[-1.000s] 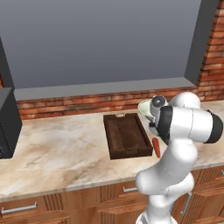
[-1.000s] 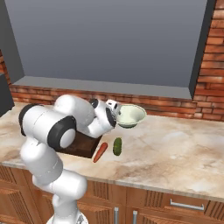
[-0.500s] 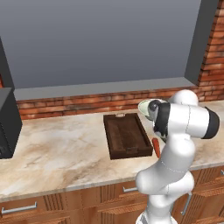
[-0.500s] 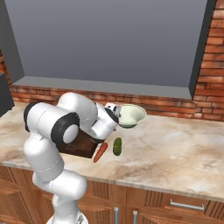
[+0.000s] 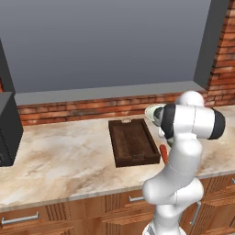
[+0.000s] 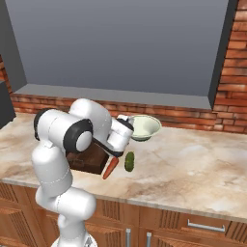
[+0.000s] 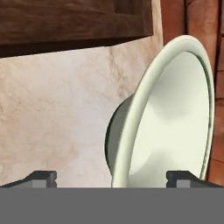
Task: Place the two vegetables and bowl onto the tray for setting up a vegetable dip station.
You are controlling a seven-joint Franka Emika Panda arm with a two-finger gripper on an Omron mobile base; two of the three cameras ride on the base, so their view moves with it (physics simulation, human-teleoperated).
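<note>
Marble counter, tool spread wide, bowl rim between its tips, ungripped

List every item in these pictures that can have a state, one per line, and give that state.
Tray: on the counter, nothing in it.
Bowl: upright on the counter beside the tray, not on it.
Carrot: lying on the counter, off the tray.
Cucumber: lying on the counter next to the carrot.
Gripper: open, its fingertips either side of the bowl's rim.
</note>
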